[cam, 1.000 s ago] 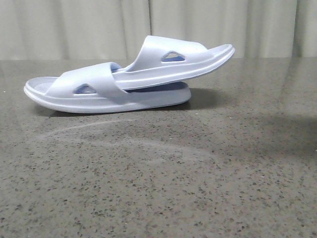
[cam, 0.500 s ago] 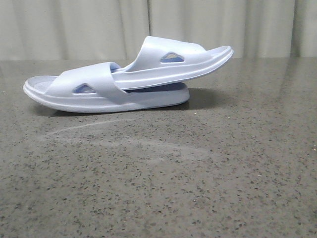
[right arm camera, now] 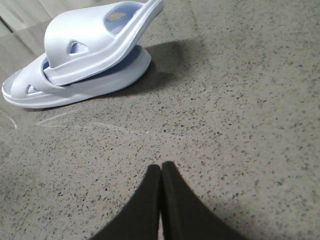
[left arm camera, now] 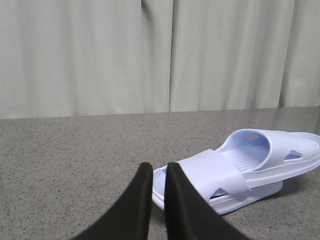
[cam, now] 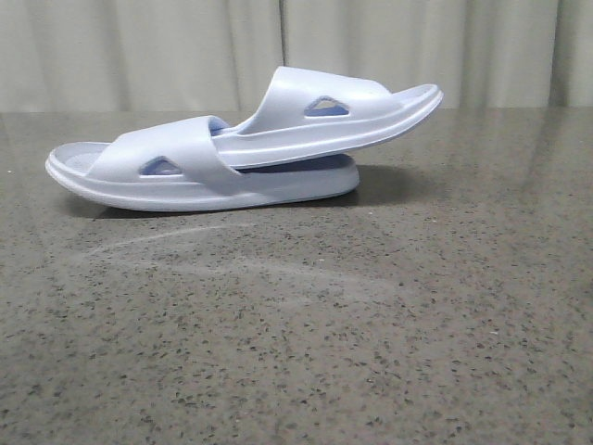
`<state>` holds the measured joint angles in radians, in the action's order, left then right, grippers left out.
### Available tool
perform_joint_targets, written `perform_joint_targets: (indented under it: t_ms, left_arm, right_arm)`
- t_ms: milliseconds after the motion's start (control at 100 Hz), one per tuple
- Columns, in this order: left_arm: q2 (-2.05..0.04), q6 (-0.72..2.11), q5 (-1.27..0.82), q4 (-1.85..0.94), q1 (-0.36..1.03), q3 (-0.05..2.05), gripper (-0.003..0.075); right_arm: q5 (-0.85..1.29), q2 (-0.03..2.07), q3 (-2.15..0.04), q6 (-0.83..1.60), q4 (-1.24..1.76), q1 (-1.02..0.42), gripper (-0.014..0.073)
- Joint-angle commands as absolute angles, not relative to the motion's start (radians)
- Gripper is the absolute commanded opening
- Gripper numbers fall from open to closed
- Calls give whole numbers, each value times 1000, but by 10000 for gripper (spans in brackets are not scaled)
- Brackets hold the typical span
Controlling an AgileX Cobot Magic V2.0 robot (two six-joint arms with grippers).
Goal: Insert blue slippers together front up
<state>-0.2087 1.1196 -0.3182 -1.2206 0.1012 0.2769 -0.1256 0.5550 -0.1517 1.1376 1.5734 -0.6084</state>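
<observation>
1. the blue slippers (cam: 243,141) are seen nested on the speckled grey table (cam: 306,343) — one lies flat, the other is tucked under its strap and tilted upward to the right.
2. the left gripper (left arm camera: 159,172) is held nearly closed, a thin gap left between its fingers, with nothing gripped.
3. the right gripper (right arm camera: 160,172) is pressed together — empty, well apart from the pair.
</observation>
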Motion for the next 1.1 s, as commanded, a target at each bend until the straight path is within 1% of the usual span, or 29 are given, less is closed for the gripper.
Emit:
perform_joint_targets:
  t_ms: [0, 630, 690, 730, 800, 850, 920, 1090]
  left_arm:
    - [-218, 1122, -299, -1253, 110, 306, 15]
    - [-218, 1122, -292, -1253, 110, 299, 15]
    - [-218, 1122, -292, -1210, 110, 292, 15]
    - [-218, 1093, -311, -1118, 108, 291, 15]
    - [-214, 889, -306, -906, 93, 288, 15]
    - [-207, 656, -281, -727, 75, 278, 15]
    - [-182, 414, -231, -513, 47, 248, 15]
    - [-64, 44, -120, -133, 4, 121, 15]
  right_arm:
    - [-122, 554, -179, 1150, 1571, -609, -79]
    - [-122, 554, -179, 1150, 1571, -609, -79]
    - [-122, 554, -179, 1150, 1571, -609, -79]
    - [-122, 554, -179, 1150, 1571, -609, -79]
    - [-122, 554, -179, 1150, 1571, -609, -79]
    - [-122, 554, -179, 1150, 1571, -609, -79]
    - [-122, 554, -179, 1150, 1571, -609, -79]
    - [-122, 554, -179, 1150, 1571, -609, -79]
